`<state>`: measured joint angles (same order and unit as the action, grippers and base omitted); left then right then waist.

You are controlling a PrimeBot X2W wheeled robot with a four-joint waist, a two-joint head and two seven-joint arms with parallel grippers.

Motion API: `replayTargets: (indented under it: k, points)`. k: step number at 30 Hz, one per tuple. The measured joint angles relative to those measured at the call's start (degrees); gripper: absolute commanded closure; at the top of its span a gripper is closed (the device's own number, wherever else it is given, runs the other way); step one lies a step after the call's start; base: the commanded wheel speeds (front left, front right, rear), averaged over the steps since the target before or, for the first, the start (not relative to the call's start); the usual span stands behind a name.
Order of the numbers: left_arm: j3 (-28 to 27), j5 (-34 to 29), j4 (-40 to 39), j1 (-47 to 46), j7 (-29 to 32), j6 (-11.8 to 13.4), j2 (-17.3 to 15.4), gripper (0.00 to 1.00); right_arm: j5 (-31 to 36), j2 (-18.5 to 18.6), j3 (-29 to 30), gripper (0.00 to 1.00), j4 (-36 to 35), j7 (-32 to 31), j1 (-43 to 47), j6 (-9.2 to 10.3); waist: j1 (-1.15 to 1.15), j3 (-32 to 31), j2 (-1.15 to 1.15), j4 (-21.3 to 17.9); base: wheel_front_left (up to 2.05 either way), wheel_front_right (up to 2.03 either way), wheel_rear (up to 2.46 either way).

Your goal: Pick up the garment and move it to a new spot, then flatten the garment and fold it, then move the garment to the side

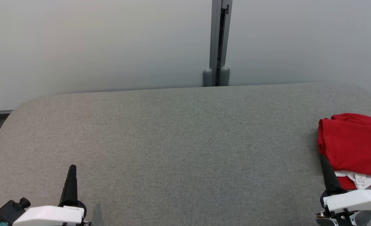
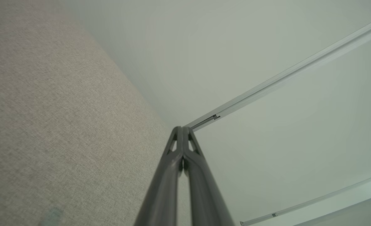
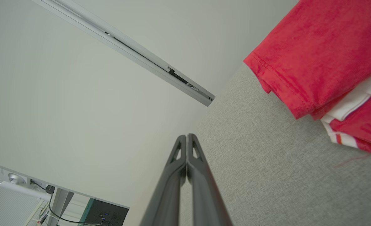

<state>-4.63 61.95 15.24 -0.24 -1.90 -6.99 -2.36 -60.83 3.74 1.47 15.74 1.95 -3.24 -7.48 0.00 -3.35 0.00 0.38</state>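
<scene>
The garment [image 1: 355, 147] is red with a white collar and label, lying folded in a compact pile at the right edge of the grey fabric table [image 1: 185, 141]. The right wrist view shows the garment [image 3: 323, 59] at the upper right. My right gripper [image 1: 323, 158] is shut and empty, its tips just beside the pile's left edge; whether they touch it I cannot tell. In its own view the right gripper [image 3: 187, 136] has its fingers pressed together. My left gripper [image 1: 72, 167] is shut and empty at the lower left, far from the garment. The left gripper [image 2: 182, 128] has its tips closed in its own view.
A pale wall with a grey vertical rail [image 1: 218, 44] stands behind the table's rounded far edge. A desk with cables and equipment [image 3: 53, 197] appears low in the right wrist view. Bare grey tabletop spans the space between my two grippers.
</scene>
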Motion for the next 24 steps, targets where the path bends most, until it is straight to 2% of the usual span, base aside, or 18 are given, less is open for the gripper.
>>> replayTargets:
  k: [24]
  points:
    - [-0.77,13.15,-0.49,-2.47,3.72,-0.07,-0.16,1.0,-13.57,-0.38,2.12,1.0,-0.58,-3.72,-1.2,0.0,0.0,1.29,0.0,-0.14,0.0,0.0,0.0]
